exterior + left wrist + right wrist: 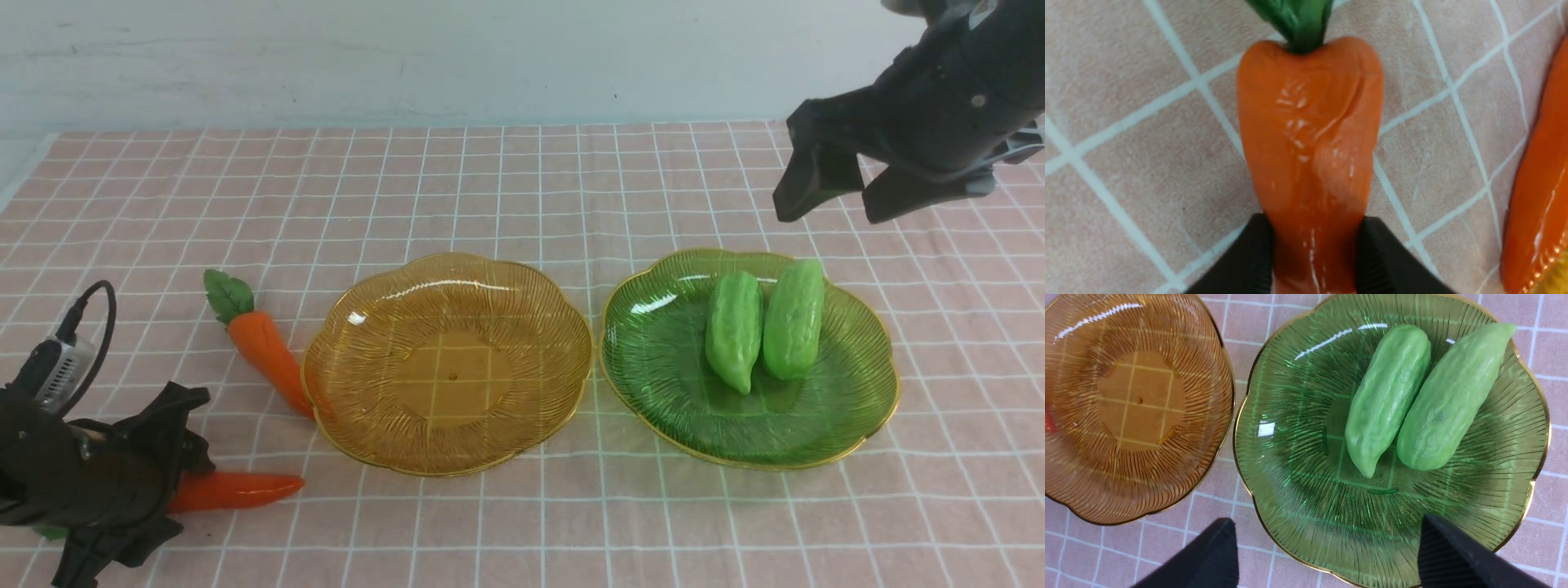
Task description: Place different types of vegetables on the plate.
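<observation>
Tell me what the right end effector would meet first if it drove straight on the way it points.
Most likely the green ribbed translucent plate with the gold rim, on its bare floor beside one light-green bumpy gourd; nothing lies between. Depth is unclear, so the gourd could come first.

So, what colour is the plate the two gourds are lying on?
The plate is translucent green, ribbed, with a thin gold rim; it shows best in the right wrist view.

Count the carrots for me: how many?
2. The far carrot lies with its tip at the amber plate; the near carrot, on the cloth, is gripped by the left claw.
</observation>
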Controlling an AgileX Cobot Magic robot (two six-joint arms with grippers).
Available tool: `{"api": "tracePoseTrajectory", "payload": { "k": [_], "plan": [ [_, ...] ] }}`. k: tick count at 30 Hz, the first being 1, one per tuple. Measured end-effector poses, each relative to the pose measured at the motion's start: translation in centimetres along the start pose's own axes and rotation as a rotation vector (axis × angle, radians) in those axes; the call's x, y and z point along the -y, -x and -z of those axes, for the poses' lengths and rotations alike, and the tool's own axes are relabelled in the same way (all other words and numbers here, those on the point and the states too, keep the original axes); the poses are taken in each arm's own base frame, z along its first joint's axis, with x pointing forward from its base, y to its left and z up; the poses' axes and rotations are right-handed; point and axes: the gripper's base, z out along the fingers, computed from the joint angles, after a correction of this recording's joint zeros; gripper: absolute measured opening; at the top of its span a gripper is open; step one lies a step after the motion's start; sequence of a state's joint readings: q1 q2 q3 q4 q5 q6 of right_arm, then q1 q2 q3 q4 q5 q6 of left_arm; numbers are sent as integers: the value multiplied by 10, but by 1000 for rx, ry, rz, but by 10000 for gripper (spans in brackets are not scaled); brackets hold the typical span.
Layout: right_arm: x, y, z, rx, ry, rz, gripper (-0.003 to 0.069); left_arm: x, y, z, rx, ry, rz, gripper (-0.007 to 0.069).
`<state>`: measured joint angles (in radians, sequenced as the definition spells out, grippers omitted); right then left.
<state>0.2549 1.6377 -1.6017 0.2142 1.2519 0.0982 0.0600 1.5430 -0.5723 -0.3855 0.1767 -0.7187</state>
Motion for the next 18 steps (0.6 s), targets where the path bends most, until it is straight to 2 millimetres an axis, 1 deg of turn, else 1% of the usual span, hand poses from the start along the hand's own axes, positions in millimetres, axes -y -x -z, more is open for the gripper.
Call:
{"api": "tracePoseTrajectory", "payload": {
  "k": [3, 5, 8, 10, 14, 18],
  "plan": [
    [0, 0, 0, 0, 4, -2, 536, 0, -1, 0, -8, 6, -48, 185],
    [0, 0, 0, 0, 4, -2, 536, 1, -1, 4, -22, 8, -112, 182],
    [-1, 0, 0, -1, 6, -3, 536, 2, -5, 13, -67, 18, -199, 182],
    [-1, 0, 0, -1, 12, -5, 536, 9, -5, 25, -102, 9, -289, 182],
    [-2, 0, 0, -3, 25, -11, 536, 30, 0, 49, -113, -55, -431, 180],
    [-4, 0, 0, -4, 41, -18, 536, 66, 7, 76, -149, -157, -593, 180]
  ]
}}
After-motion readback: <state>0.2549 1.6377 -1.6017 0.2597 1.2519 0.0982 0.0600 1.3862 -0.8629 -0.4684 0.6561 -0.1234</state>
